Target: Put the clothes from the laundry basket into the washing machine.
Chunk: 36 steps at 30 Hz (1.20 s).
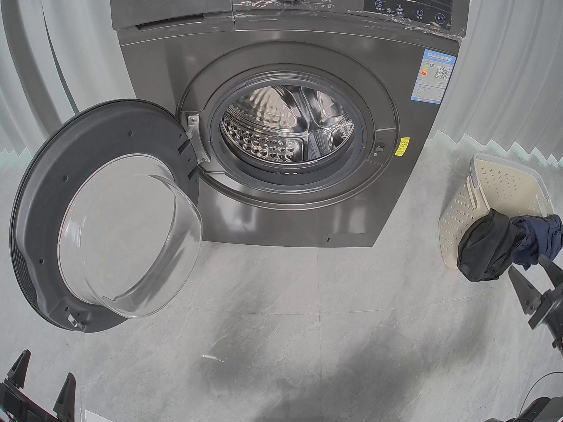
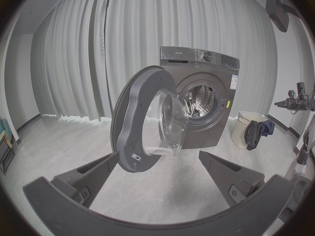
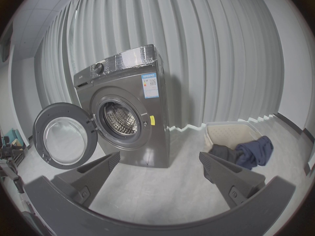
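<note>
Clothes are two in number: a black garment (image 1: 487,247) and a navy blue garment (image 1: 539,238), touching each other and draped over the front rim of one cream perforated plastic laundry basket (image 1: 510,186). The black one hangs down the basket's outer wall, and the navy one lies beside it across the rim. The basket stands on the floor, off the right side of the single grey front-loading washing machine (image 1: 170,65) and apart from it.

The pale grey marbled tile floor (image 1: 328,323) carries everything. A white pleated curtain (image 1: 510,60) runs behind the machine and the basket, its hem meeting the tiles.

The machine's one round door (image 1: 70,165), grey-framed with a clear domed window, is swung wide open to the left. The bare perforated steel drum (image 1: 281,124) shows through the opening. Clear plastic film covers the control panel. On the front panel sit one blue-and-white label (image 1: 433,76) and one small yellow sticker (image 1: 402,146).

Two grippers are in sight. The left gripper (image 1: 47,370) hangs low at the left, below the open door, its two dark fingers spread and holding nothing. The right gripper (image 1: 526,263) sits just beside the hanging clothes, fingers likewise parted and empty.
</note>
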Tool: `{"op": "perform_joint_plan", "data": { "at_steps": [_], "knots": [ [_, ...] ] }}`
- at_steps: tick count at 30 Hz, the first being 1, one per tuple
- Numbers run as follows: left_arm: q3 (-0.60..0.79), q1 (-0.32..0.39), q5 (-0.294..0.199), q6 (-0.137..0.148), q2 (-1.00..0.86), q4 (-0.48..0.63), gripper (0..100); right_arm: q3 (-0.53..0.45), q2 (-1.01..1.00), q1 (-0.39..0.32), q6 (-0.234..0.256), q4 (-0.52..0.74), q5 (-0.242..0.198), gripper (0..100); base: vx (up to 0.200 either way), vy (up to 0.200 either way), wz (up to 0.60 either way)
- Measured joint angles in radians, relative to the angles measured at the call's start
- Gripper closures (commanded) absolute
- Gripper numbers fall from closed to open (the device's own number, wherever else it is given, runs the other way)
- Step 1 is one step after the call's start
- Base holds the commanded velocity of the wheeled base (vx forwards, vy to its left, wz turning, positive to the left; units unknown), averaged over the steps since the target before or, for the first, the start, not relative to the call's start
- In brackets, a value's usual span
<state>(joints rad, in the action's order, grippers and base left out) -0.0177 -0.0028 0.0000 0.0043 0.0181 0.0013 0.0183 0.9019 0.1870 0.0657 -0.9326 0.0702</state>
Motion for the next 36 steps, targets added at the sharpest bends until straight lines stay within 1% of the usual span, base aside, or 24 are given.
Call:
{"op": "perform_joint_plan", "data": {
  "at_steps": [10, 13, 15, 17, 19, 23, 26, 29, 36],
  "knots": [
    [0.000, 0.000, 0.000, 0.000, 0.000, 0.000, 0, -0.001, -0.455, -0.060, -0.013, 0.584, -0.006, 0, 0.000, 0.000, 0.00],
    [0.000, 0.001, 0.000, 0.001, 0.000, 0.000, 0, -0.001, -0.563, -0.072, -0.016, 0.733, -0.007, 0, 0.000, 0.000, 0.00],
    [0.000, 0.001, 0.000, 0.001, 0.000, 0.000, 0, -0.001, -0.628, -0.082, -0.018, 0.802, -0.007, 0, 0.000, 0.000, 0.00],
    [0.000, 0.001, 0.000, 0.001, 0.000, 0.000, 0, -0.001, -0.690, -0.099, -0.021, 0.846, -0.008, 0, 0.000, 0.000, 0.00],
    [0.000, 0.001, 0.000, 0.001, 0.000, 0.000, 0, -0.001, -0.741, -0.121, -0.026, 0.861, -0.017, 0, 0.000, 0.000, 0.00],
    [0.000, 0.001, 0.000, 0.001, 0.000, 0.000, 0, -0.001, -0.817, -0.156, -0.050, 0.916, -0.055, 0, 0.000, 0.000, 0.00],
    [0.000, 0.001, 0.000, 0.002, 0.000, 0.000, 0, -0.001, -0.850, -0.171, -0.064, 0.931, -0.073, 0, 0.000, -0.200, 0.00],
    [0.000, 0.001, 0.001, 0.004, 0.000, 0.000, 0, -0.001, -0.869, -0.179, -0.070, 0.931, -0.077, 0, 0.000, -0.200, 0.00],
    [0.000, 0.001, 0.001, 0.005, 0.000, 0.000, 0, -0.001, -0.887, -0.183, -0.060, 0.931, -0.075, 0, 0.000, -0.200, 0.00]
  ]
}}
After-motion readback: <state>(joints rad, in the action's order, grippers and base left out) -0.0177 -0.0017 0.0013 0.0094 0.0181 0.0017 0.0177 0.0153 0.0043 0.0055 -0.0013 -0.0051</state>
